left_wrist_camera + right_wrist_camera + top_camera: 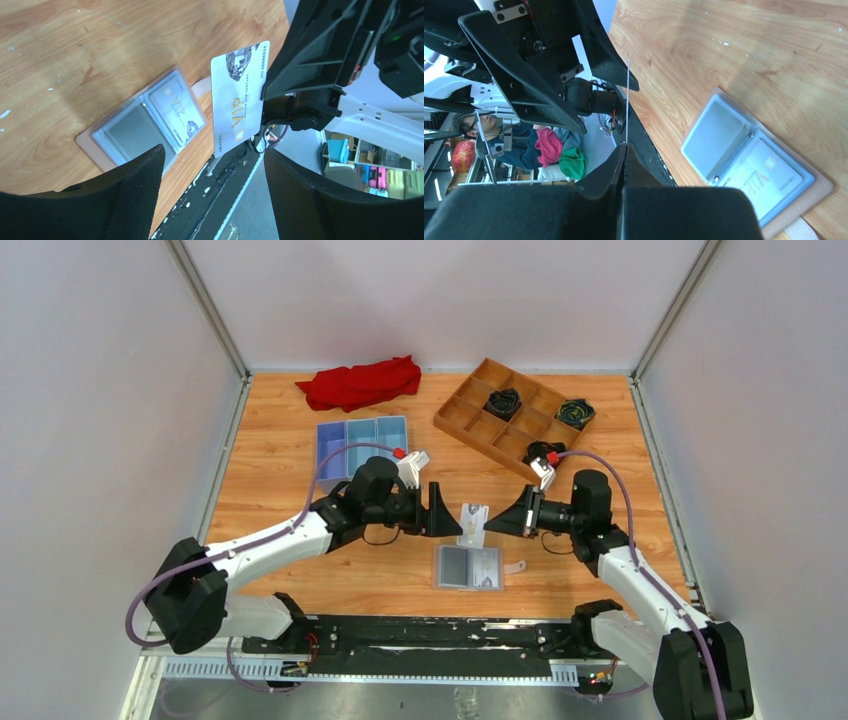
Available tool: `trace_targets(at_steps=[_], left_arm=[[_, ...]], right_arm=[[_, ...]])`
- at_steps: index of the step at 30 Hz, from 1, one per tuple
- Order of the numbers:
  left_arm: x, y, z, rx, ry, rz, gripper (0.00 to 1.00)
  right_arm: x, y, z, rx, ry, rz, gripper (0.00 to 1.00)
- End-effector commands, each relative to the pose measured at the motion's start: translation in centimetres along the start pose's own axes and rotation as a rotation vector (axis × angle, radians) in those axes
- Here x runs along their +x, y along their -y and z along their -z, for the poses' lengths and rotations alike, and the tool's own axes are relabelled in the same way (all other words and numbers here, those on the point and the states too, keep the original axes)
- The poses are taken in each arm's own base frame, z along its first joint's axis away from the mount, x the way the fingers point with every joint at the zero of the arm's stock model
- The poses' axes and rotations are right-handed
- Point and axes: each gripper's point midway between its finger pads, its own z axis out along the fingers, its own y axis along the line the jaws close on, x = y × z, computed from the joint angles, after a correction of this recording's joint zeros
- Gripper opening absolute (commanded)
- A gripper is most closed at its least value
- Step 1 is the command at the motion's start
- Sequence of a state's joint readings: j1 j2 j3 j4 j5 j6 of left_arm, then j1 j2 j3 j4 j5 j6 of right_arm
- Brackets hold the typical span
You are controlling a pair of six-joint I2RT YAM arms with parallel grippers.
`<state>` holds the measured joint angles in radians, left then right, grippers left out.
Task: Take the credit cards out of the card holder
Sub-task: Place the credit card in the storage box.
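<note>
Nearest the arm bases, the card holder (469, 567) lies opened flat on the table (280, 500). Its grey panels face up side by side and its long axis runs left to right, with a small strap tab sticking out on the right. One pale credit card (177, 110) sits in the right-hand panel; the other panel looks bare.

Just beyond, lifted off the table, is a second pale card (472, 524) printed with "VIP". Its long axis runs near to far. The right claw (488, 525) is clamped on its right long edge, so the right wrist camera sees it only edge-on as a thin line. The left claw (450, 520) points at the card from the other side, just beside its left edge, its jaws spread wide and gripping nothing.

Farther back stand a blue tray (335, 455) and a wooden grid tray (470, 405) holding dark bundles (503, 401). A red cloth (360, 382) lies at the far edge.
</note>
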<state>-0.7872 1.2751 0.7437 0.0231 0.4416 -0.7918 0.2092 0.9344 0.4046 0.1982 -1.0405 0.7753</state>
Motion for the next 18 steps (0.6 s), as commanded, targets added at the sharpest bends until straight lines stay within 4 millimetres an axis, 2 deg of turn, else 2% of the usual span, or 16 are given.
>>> trace_targets(at_steps=[1,8,18], left_arm=[[-0.5,1.5,0.3,0.075,0.007,-0.057,0.76],[0.5,2.2,-0.7,0.137,-0.076,0.01,0.76],[-0.9,5.0,0.2,0.236,-0.04,-0.018,0.7]], right_arm=[[-0.3,-1.4,-0.2,-0.071,0.008,0.008,0.0],[0.1,-2.2,-0.5,-0.1,-0.017,0.019,0.0],[1.4,-1.9,-1.1,-0.113,-0.062,0.01,0.0]])
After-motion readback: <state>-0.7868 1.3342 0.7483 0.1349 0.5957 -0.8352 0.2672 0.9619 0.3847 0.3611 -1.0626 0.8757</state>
